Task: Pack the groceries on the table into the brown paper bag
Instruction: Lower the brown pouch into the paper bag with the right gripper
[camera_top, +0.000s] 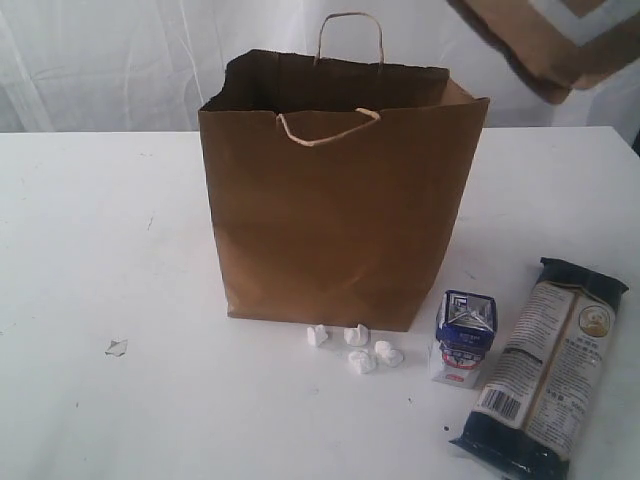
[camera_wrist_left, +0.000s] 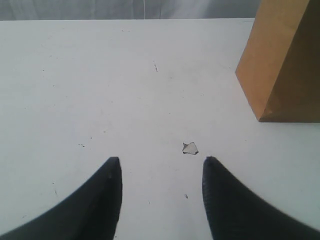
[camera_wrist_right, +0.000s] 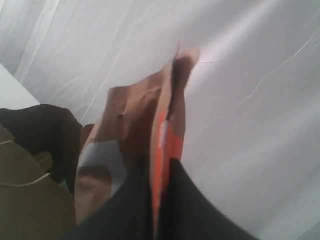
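**Reader:** Where is the brown paper bag (camera_top: 335, 220)?

**Legend:** Upright at the middle of the white tabletop (camera_top: 100, 300), mouth open, with one cord handle raised and the other lying over the front wall.

**Reader:** Which groceries lie outside it?

**Legend:** A small blue-white carton (camera_top: 465, 335) stands just off the bag's front right corner, toward the near edge. A long dark noodle packet (camera_top: 545, 375) lies flat beside the carton, along the right edge and reaching the near right corner. Several small white scraps (camera_top: 360, 350) sit against the foot of the bag's front wall.

**Reader:** And the right claw (camera_wrist_right: 157, 165)?

**Legend:** Its two dark fingers are pinched onto the orange-labelled edge of the brown kraft pouch (camera_wrist_right: 130, 145). The exterior view shows that pouch (camera_top: 545, 45) held in the air, higher than the bag's rim and toward the tabletop's far right corner. The right wrist view shows the bag's dark open mouth (camera_wrist_right: 45, 130) beside it.

**Reader:** And the left claw (camera_wrist_left: 162, 160)?

**Legend:** Its fingers stand apart with nothing between them, above bare tabletop off the bag's left side. A small grey flake (camera_wrist_left: 190, 148) lies just beyond the fingertips.
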